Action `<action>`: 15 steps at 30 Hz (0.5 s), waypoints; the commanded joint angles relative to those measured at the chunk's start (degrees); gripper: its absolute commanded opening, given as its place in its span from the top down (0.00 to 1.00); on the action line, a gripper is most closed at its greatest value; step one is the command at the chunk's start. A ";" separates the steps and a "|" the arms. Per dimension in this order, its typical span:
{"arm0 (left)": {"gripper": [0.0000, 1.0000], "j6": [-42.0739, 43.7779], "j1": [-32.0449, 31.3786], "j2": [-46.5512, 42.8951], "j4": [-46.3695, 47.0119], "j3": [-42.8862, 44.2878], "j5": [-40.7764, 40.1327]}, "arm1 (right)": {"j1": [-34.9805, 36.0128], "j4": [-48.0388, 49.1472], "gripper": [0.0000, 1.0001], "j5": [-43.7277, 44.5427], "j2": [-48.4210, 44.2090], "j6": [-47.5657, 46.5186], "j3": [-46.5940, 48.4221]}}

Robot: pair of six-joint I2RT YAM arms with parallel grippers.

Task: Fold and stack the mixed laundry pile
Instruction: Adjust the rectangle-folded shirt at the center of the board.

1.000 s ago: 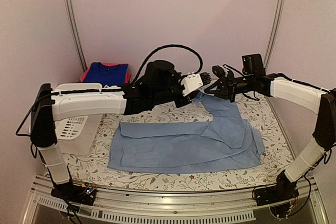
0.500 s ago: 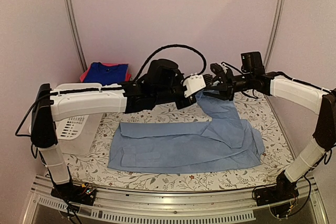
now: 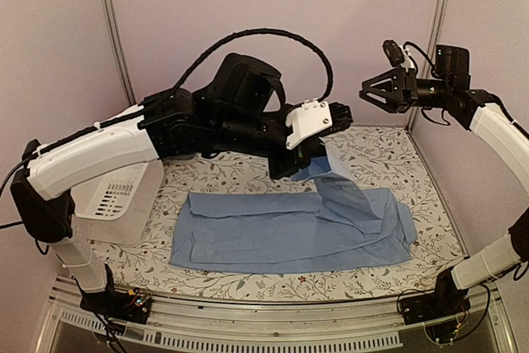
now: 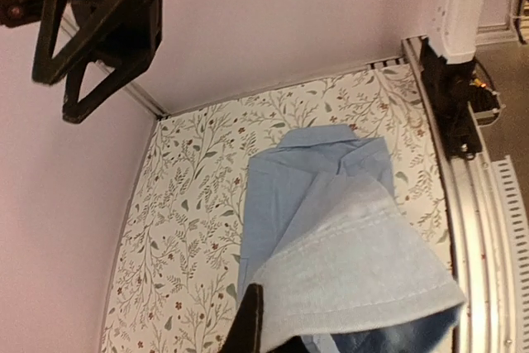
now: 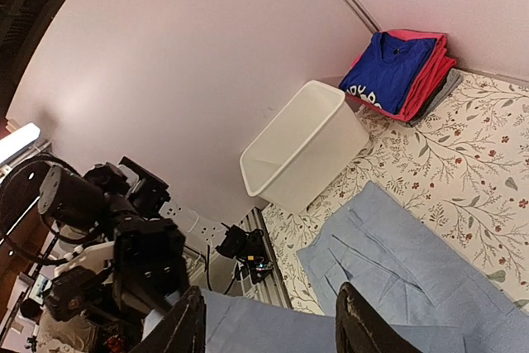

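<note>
Jaws of my left gripper pinch a lifted flap of the pale-blue shirt, spread on the floral table by the near edge. My right gripper hangs higher, fingers wide, empty. Far corner: blue printed item folded atop the pink-red garment, beside the white basket.

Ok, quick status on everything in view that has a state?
Pale-blue shirt: spread flat, one end lifted.
Left end effector: shut on the shirt.
Right end effector: open, empty, up high.
Garment stack: folded, far corner.
White basket: looks empty.
</note>
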 commanded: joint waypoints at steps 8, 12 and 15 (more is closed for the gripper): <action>1.00 -11.46 -11.19 5.37 -21.89 18.01 2.88 | 0.98 -15.10 0.56 9.73 13.33 -16.78 -1.75; 1.00 -14.78 -11.75 6.73 -21.84 18.31 2.53 | 5.41 -20.56 0.59 12.39 15.36 -23.66 -5.13; 1.00 -16.55 -11.59 7.20 -19.15 17.05 1.39 | 8.89 -21.95 0.62 14.58 17.16 -26.73 -7.94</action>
